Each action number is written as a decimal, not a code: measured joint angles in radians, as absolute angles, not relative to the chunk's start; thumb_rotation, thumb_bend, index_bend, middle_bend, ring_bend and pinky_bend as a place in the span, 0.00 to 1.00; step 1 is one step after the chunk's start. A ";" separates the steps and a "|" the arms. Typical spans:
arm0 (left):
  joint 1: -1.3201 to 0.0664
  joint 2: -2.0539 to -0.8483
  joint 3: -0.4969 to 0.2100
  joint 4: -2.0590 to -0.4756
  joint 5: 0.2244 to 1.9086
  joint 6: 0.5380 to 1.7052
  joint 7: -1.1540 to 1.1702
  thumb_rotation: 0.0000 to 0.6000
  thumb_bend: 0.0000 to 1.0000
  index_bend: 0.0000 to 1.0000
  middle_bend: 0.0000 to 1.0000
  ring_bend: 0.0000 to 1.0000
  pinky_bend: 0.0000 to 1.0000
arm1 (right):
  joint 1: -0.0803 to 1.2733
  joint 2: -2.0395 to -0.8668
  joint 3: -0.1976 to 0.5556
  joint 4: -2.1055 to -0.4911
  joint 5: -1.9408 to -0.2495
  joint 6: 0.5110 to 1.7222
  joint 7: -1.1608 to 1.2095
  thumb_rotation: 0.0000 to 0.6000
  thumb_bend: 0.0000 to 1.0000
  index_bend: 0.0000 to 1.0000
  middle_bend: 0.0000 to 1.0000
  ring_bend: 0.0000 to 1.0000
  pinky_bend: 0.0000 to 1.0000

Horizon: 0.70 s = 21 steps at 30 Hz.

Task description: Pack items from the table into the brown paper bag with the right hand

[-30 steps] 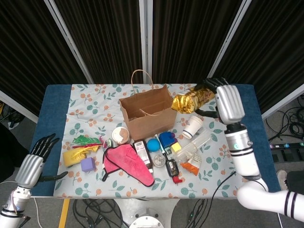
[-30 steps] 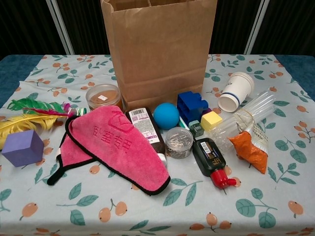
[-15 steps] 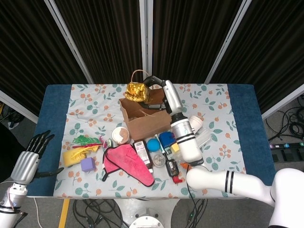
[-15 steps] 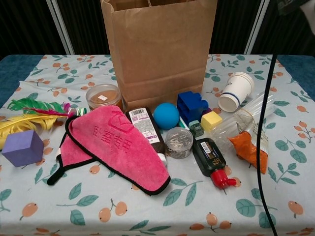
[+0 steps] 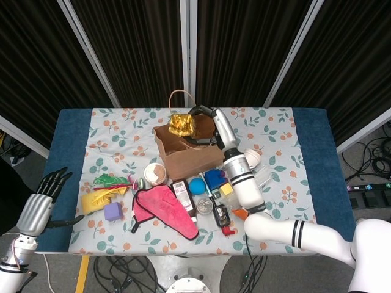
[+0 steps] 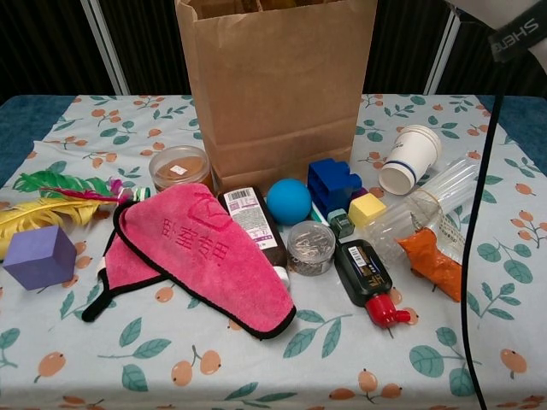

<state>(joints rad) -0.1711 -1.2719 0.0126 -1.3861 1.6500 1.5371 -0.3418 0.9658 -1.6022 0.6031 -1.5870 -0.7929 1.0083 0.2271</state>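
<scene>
Floral-clothed table carries the paper bag, pink cloth, blue ball, cup — and, seemingly, feathers.

A cloth with green leaves and little orange fruits covers the middle of the blue table. Blue shows along the left and right edges. Dark curtains hang behind. Cables lie on the floor.

Bright, even overhead light, soft short shadows, both views sharp, backdrop dark, no glare.
</scene>
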 measured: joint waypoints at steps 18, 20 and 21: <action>-0.172 -1.272 0.021 -1.408 1.663 1.538 -0.328 0.74 0.00 0.06 0.07 0.03 0.07 | 0.853 -1.467 0.622 -1.733 -0.978 1.115 0.274 1.00 0.00 0.14 0.27 0.07 0.02; -0.172 -1.275 0.022 -1.408 1.665 1.537 -0.327 0.74 0.00 0.06 0.07 0.03 0.07 | 0.817 -1.427 0.621 -1.764 -1.045 1.167 0.261 1.00 0.00 0.16 0.28 0.08 0.04; -0.173 -1.276 0.022 -1.409 1.666 1.537 -0.328 0.74 0.00 0.06 0.07 0.03 0.07 | 0.798 -1.405 0.617 -1.776 -1.074 1.187 0.251 1.00 0.00 0.18 0.29 0.09 0.04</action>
